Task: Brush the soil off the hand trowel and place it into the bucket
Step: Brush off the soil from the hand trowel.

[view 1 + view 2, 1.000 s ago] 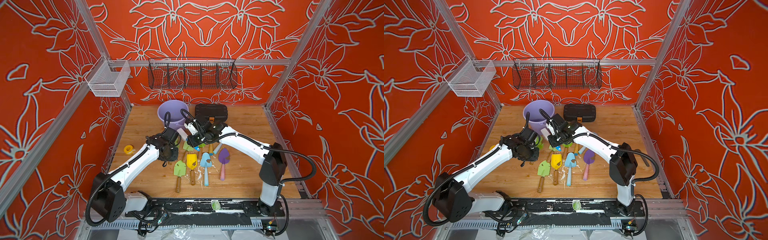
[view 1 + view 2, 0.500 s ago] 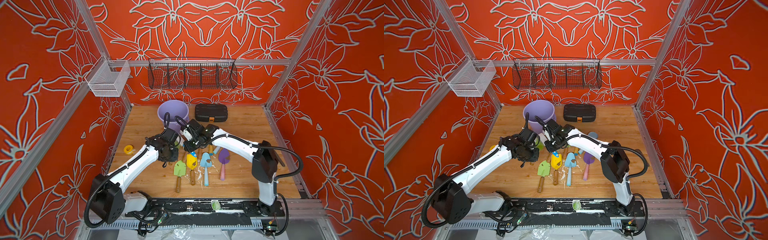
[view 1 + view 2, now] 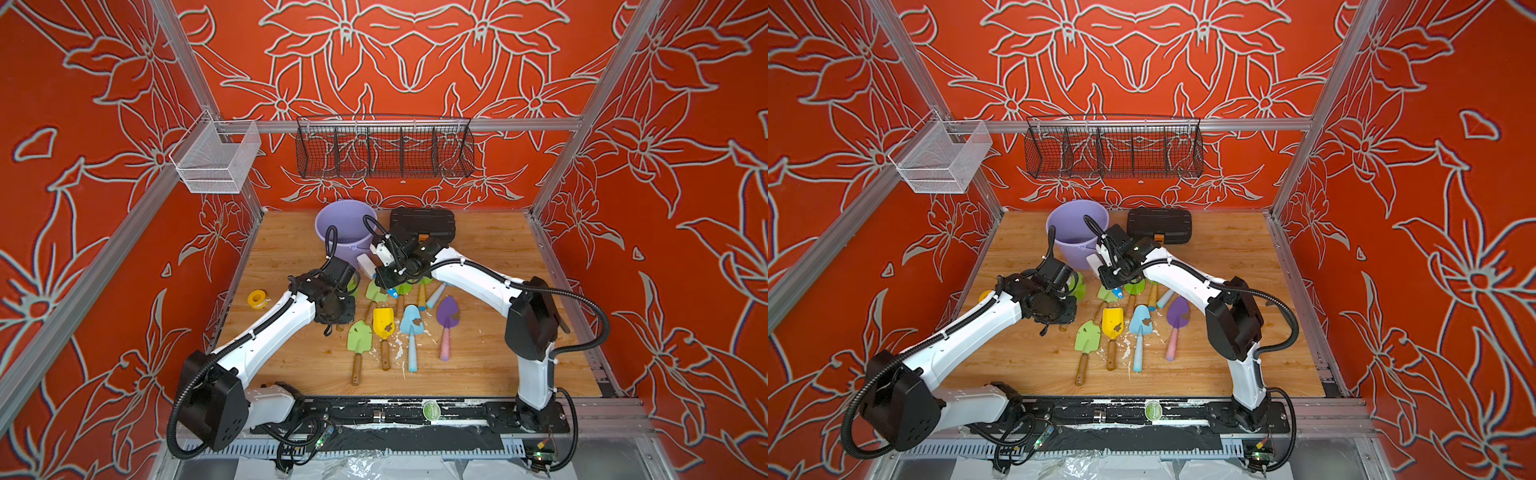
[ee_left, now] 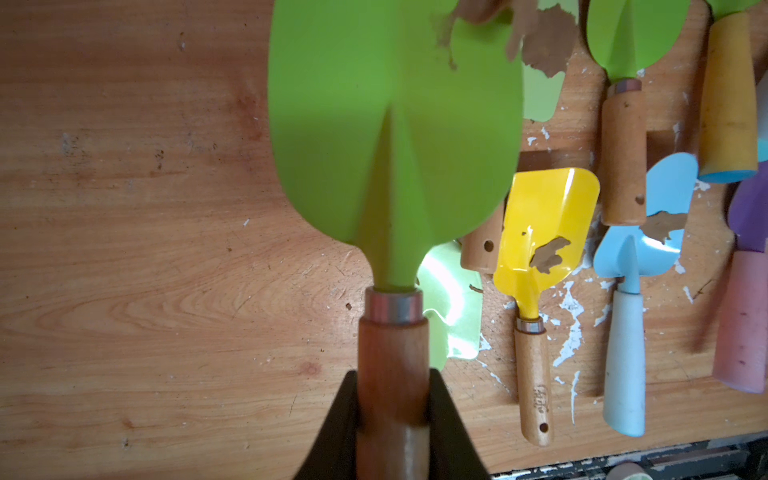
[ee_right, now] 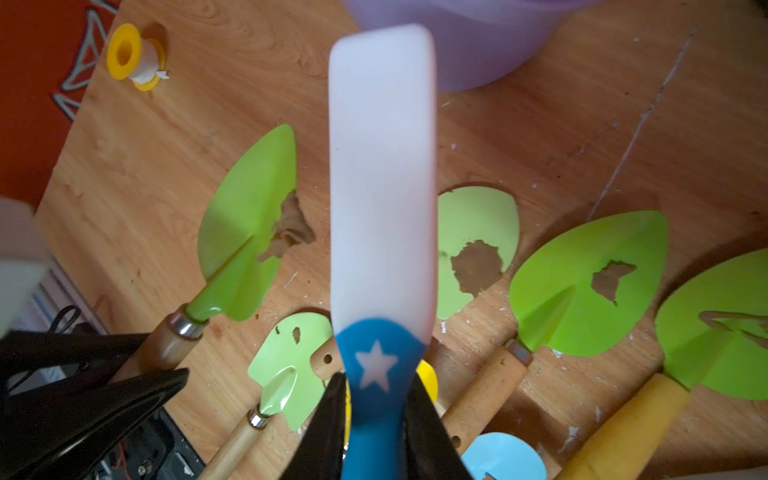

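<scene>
Left gripper (image 4: 392, 384) clamped on the wooden handle of a green trowel (image 4: 395, 124), blade pointing away from the wrist. Soil (image 5: 291, 226) clings to one blade edge. Right gripper (image 5: 376, 388) pinched on the blue handle of a white-bladed scraper (image 5: 382, 166), just beside that trowel; contact unclear from these views. Bucket (image 5: 478, 54) stands beyond the scraper tip. Yellow trowel (image 4: 544, 224) lies on the table under the held blade's side.

Trowel (image 4: 395, 124) is lime green, bucket (image 3: 353, 220) lavender, spatula (image 5: 382, 166) white and blue.
</scene>
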Robot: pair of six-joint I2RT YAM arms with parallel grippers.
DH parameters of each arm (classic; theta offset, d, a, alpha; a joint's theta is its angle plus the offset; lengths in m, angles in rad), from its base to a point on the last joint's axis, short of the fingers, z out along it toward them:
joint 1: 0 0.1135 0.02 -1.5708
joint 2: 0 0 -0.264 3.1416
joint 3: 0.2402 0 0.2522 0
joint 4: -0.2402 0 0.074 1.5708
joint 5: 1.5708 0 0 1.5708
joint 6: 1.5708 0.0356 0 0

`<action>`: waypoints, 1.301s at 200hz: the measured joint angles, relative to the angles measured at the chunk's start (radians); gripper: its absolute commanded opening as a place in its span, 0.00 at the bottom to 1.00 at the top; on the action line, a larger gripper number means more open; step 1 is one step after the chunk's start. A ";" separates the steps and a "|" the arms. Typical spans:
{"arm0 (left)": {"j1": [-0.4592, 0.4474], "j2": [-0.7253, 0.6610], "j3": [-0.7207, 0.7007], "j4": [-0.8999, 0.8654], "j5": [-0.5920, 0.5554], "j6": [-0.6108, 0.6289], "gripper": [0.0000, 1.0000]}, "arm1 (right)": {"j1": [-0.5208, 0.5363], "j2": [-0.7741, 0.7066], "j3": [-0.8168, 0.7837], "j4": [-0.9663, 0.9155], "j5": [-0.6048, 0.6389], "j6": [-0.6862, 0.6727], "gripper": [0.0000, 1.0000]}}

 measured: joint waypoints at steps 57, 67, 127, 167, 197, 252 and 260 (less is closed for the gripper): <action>0.003 0.002 -0.013 0.018 0.011 -0.006 0.00 | 0.068 -0.026 -0.005 0.016 -0.058 0.005 0.00; 0.003 0.002 -0.017 0.019 0.013 -0.008 0.00 | 0.072 -0.023 -0.002 0.015 -0.064 0.005 0.00; 0.003 0.002 -0.030 0.027 0.020 -0.014 0.00 | 0.078 0.047 0.044 0.014 -0.071 0.004 0.00; 0.003 0.002 -0.031 0.027 0.026 -0.015 0.00 | 0.077 0.100 0.047 0.012 -0.056 0.003 0.00; 0.003 0.000 -0.034 0.029 0.031 -0.015 0.00 | 0.072 0.103 0.054 0.006 0.005 0.003 0.00; 0.003 -0.013 -0.054 0.031 0.030 -0.026 0.00 | 0.009 0.104 0.092 -0.020 0.088 0.000 0.00; 0.003 -0.017 -0.057 0.030 0.029 -0.027 0.00 | 0.001 0.104 0.095 -0.019 0.089 -0.001 0.00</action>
